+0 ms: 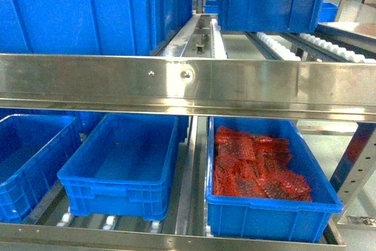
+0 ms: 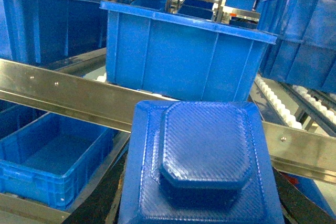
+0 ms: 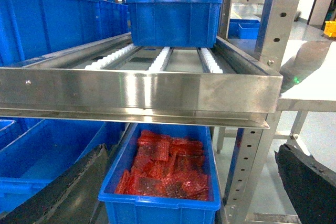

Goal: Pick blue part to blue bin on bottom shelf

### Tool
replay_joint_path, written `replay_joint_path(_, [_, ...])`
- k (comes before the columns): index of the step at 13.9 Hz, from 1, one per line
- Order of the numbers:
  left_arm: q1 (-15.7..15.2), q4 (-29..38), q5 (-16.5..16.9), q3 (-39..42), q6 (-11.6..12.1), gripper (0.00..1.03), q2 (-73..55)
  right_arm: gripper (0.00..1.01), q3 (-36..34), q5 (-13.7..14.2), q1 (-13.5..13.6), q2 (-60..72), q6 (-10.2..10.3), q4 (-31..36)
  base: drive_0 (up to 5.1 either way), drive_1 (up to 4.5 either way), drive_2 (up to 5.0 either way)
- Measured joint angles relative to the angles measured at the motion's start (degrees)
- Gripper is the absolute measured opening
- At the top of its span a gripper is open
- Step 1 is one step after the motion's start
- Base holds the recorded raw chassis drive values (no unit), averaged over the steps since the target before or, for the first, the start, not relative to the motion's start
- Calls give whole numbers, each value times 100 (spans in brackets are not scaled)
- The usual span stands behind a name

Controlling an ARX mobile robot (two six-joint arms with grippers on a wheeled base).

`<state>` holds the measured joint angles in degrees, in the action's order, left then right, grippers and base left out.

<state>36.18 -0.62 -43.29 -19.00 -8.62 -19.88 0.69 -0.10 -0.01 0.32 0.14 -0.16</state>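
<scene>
Close under the left wrist camera, the blue part (image 2: 202,166) sits carried by the left gripper, whose jaws are hidden beneath it, looking rigid, light and ridged enough to hold by its flanks, while the right gripper (image 3: 189,192) hangs wide and empty above the bottom shelf (image 1: 176,240).

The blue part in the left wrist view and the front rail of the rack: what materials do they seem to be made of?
The blue part looks like plastic, perhaps 3D-printed: fine parallel ridges cover its matte surface, though the picture cannot confirm this. The front rail looks like stainless steel with a brushed finish: it is silvery, gives blurred reflections and carries small fasteners.
</scene>
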Motion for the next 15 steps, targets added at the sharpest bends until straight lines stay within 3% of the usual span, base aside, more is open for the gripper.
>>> replay_joint_path(15, [0, -7, 0, 0, 0, 43, 0, 98, 0, 11, 0, 0, -2, -7, 0, 0, 0])
